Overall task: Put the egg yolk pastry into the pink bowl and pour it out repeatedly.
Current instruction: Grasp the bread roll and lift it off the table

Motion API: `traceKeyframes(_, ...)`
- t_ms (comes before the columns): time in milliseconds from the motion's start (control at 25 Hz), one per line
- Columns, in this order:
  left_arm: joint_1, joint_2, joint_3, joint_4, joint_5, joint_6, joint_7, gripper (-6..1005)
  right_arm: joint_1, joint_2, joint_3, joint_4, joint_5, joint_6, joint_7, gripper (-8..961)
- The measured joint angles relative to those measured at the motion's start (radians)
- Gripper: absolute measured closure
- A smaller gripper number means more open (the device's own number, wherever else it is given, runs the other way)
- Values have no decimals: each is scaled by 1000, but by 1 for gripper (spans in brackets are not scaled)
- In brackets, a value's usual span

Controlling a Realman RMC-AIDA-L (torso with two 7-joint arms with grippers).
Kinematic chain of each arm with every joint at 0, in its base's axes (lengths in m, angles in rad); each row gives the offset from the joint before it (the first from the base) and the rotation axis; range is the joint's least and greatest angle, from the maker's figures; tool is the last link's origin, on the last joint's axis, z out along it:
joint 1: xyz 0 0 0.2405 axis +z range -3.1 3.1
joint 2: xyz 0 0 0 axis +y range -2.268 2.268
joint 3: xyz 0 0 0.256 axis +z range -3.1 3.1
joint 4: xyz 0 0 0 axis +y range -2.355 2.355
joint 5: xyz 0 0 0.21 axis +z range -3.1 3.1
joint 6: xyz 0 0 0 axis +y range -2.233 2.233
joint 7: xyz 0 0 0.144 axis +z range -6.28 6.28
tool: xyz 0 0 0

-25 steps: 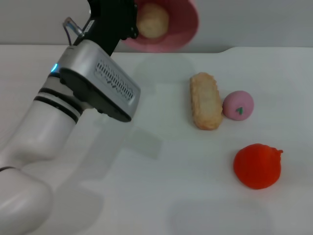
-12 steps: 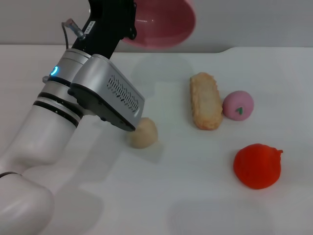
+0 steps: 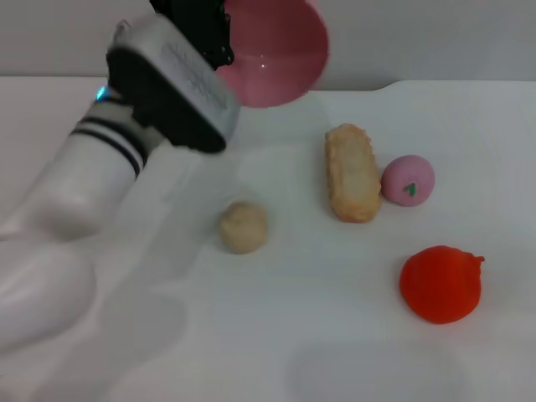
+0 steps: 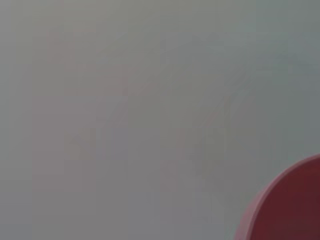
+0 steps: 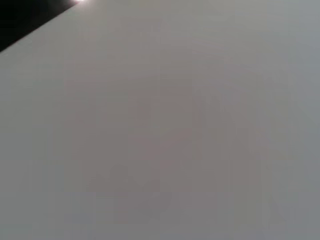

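Pastry, the egg yolk pastry point(image 3: 244, 227), lay poured out on the tabletop point(image 3: 276, 335) near centre, while the left gripper point(image 3: 201, 33) held the empty pink bowl point(image 3: 276, 50) aloft at the far side, jaws grasping its rim; refilling remained.

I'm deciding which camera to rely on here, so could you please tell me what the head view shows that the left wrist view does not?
Only the head view shows the small pale beige egg yolk pastry lying on the white table, the long golden-brown bread piece, the pink ball with a green mark, the red crumpled object and the left arm, its claw at the bowl's rim. The left wrist view alone shows nothing extra, just blank grey beside the bowl. Both share the glossy pink bowl, tipped and empty.
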State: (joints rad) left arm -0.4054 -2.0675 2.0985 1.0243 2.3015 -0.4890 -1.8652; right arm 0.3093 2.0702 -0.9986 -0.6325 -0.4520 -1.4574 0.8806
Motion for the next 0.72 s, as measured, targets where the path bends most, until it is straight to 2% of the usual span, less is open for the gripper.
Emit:
traceKeyframes(80, -31, 1, -69, 15, -68, 149, -6, 958, -4, -2, 3, -55, -83, 1, 70, 292)
traceKeyframes(120, -45, 2, -106, 21, -101, 225, -7, 958, -8, -7, 12, -139, -189, 1, 166, 292)
traceKeyframes(160, -59, 2, -146, 25, -128, 287, -8, 958, -8, -7, 12, -139, -189, 1, 166, 292)
traceKeyframes(240, -92, 3, -255, 31, -178, 449, -8, 958, -11, -13, 17, -240, -316, 1, 285, 293)
traceKeyframes(320, -121, 3, -361, 29, -213, 587, -15, 958, -13, -20, 21, -369, -465, -1, 427, 293)
traceKeyframes(360, -148, 4, -442, 23, -226, 689, -31, 958, -10, -23, 21, -437, -539, -5, 499, 293)
traceKeyframes(440, -175, 6, -523, 16, -225, 790, -54, 957, 0, -26, 20, -585, -697, -10, 642, 294)
traceKeyframes(480, -188, 6, -562, 11, -223, 835, -63, 957, 20, -25, 15, -724, -863, -15, 789, 294)
traceKeyframes(520, -202, 8, -609, 5, -221, 881, -72, 957, 20, -25, 15, -724, -863, -15, 789, 294)
traceKeyframes(560, -202, 8, -609, 5, -221, 881, -72, 957, 33, -23, 12, -782, -937, -21, 855, 294)
traceKeyframes(600, -241, 11, -725, -20, -211, 988, -88, 957, 52, -22, 10, -839, -1022, -38, 924, 294)
traceKeyframes(680, -266, 13, -799, -35, -194, 1046, -99, 957, 104, -20, -2, -920, -1181, -93, 1056, 295)
traceKeyframes(720, -266, 13, -799, -35, -194, 1046, -99, 957, 167, -21, -30, -957, -1312, -151, 1159, 295)
